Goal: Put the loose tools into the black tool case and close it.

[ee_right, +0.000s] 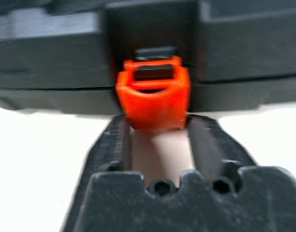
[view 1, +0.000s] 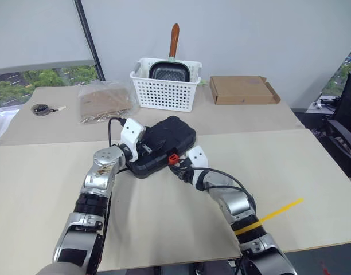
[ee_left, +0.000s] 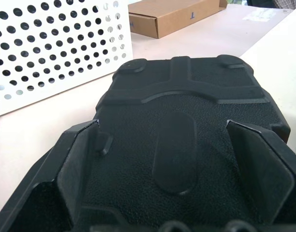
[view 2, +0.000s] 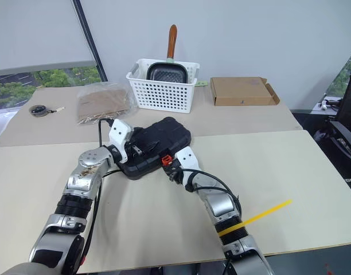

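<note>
While the lid lies down on its base, the scene reads as follows.

Case: the black tool case (view 1: pixel 164 143) is a flat moulded-plastic clamshell with rounded corners, a pebbled lid, raised ribs and an oval boss in the middle; it lies closed on the pale table (view 1: pixel 164 229), set slantwise.
Latch: the orange latch (ee_right: pixel 153 92) is a small squarish clip of smooth plastic on the case's front edge, standing out from the seam between lid and base.
Left arm: it reaches forward over the table, wrist bent inward, and the left gripper (view 1: pixel 145 146) lies low over the near-left part of the lid.
Left gripper state: its two black fingers (ee_left: pixel 80 169) are spread wide, one on each side of the oval boss, with the lid beneath them; nothing is clamped between them.
Right arm: it angles forward and inward, tilted slightly down, bringing the right gripper (ee_right: pixel 157 137) up to the case's front edge.
Right gripper state: the two black fingers (ee_right: pixel 206 145) stand a little apart, their tips at the latch's lower corners; whether they pinch it cannot be told.
Case relative to grippers: directly ahead of the right one, under and ahead of the left.
Beyond the left gripper: a white lattice basket (view 1: pixel 164 91) with a dark pan, and a cardboard box (view 1: pixel 241 90) beside it.
</note>
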